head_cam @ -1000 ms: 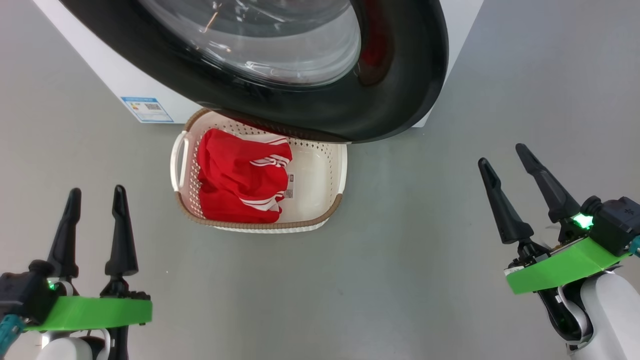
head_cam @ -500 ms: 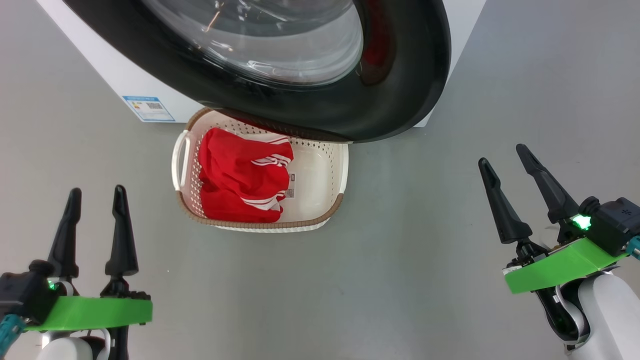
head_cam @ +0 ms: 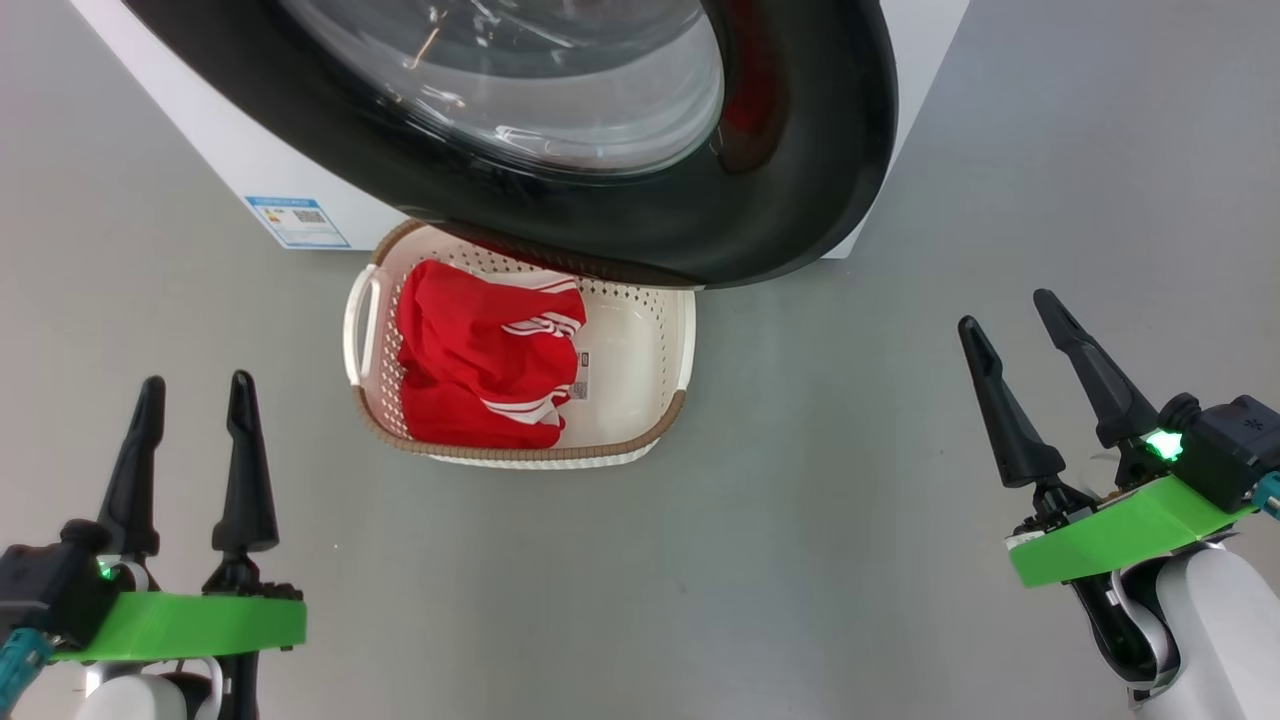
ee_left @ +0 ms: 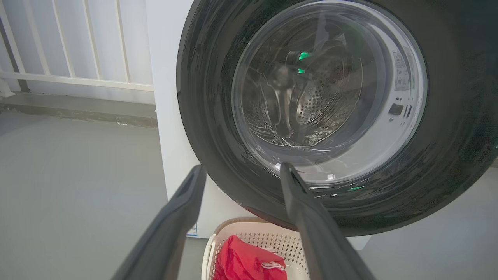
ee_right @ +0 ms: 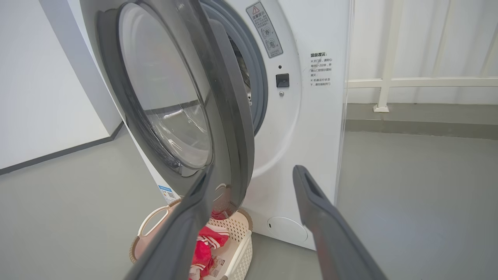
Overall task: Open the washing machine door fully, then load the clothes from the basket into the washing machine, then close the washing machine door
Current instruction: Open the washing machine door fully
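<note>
washing machine door stands ajar, hinged on the robot's left, free edge swung out toward the robot. The right wrist view shows a clear gap between that edge and the grey gasket.

The door's lower rim overhangs the far edge of the basket and covers its far rim from the head view. Can't tell if rim and basket touch.

The basket sits on the floor just beside the front of the washing machine, under the door. The clothes lie inside it, heaped in its left half. The right half is bare apart from a paper label on the bottom.

Room to move: open grey floor on the basket's near side and out to both sides. A white railing runs behind the machine.

The left gripper is at lower left, the right gripper at lower right. Both are well apart from basket and door, with fingers spread and nothing between them.

Counts:
- 1 machine, 1 door, 1 basket
- 1 handle in sight on the basket
- 1 red heap with white stripes; number of garments can't tell
- 1 blue sticker
- 1 round flap, low on the front
- 2 grippers, 2 fingers each
</note>
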Motion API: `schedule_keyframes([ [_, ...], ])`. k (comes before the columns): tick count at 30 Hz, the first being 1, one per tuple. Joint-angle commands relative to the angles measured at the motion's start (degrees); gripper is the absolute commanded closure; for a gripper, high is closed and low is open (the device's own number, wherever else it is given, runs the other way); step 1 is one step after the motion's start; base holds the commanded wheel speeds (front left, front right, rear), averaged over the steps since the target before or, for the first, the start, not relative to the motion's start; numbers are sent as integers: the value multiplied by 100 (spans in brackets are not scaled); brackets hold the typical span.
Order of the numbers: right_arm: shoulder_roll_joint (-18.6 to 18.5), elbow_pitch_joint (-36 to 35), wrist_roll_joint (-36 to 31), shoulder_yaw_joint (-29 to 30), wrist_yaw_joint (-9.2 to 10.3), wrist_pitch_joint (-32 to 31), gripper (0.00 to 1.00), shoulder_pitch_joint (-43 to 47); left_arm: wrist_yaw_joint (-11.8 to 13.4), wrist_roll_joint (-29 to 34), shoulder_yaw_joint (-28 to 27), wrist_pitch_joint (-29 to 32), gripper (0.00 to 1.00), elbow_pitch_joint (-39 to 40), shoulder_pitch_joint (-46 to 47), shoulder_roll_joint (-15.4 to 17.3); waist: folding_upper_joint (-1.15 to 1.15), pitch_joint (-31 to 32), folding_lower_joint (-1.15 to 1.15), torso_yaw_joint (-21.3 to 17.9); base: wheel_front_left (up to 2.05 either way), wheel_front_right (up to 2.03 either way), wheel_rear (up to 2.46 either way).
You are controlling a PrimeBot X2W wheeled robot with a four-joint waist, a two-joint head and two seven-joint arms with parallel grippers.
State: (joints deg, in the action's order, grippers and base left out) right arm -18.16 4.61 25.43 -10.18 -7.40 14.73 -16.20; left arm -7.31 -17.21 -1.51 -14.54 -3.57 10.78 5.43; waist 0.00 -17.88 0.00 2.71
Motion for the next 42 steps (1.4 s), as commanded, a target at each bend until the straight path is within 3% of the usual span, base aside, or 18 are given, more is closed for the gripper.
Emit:
schedule_keyframes([
  [1, -25, -132, 53, -79, -9, 27, 0, 104, -18, 50, -171, -46, 0, 115, 42, 135, 0, 8, 0, -4, 0, 0, 0],
  [18, -43, -187, 356, 60, -9, 27, 0, -195, -18, 43, -90, -46, 0, 114, 13, 186, 0, 35, 0, -11, 0, 0, 0],
  [28, -142, 400, 1208, 72, -9, 27, 0, -805, -18, 48, -44, -46, 0, 108, 36, 201, 0, 11, 0, 46, 0, 0, 0],
  [29, -157, 512, 1382, 70, -9, 23, 15, -895, -18, 48, -43, -46, 0, 110, 37, 200, 0, 2, 0, 55, 0, 0, 0],
  [30, -181, 607, 1558, 62, -9, -11, 52, -996, -18, 47, -44, -46, 0, 113, 40, 199, 0, -15, 0, 63, 0, 0, 0],
  [31, -219, 690, 1723, 54, -9, -60, 52, -1110, -18, 45, -45, -46, 0, 117, 45, 196, 0, -36, 0, 73, 0, 0, 0],
  [32, -244, 754, 1917, 51, -9, -117, 82, -1222, -18, 42, -44, -46, 0, 123, 56, 193, 0, -64, 0, 84, 0, 0, 0],
  [33, -272, 816, 2113, 46, -9, -189, 100, -1339, -18, 40, -46, -46, 0, 126, 65, 191, 0, -81, 0, 92, 0, 0, 0],
  [42, -514, 1089, 3798, -52, -9, -962, 100, -2324, -18, 13, -41, -46, 0, 152, 213, 161, 0, -314, 0, 190, 0, 0, 0],
])
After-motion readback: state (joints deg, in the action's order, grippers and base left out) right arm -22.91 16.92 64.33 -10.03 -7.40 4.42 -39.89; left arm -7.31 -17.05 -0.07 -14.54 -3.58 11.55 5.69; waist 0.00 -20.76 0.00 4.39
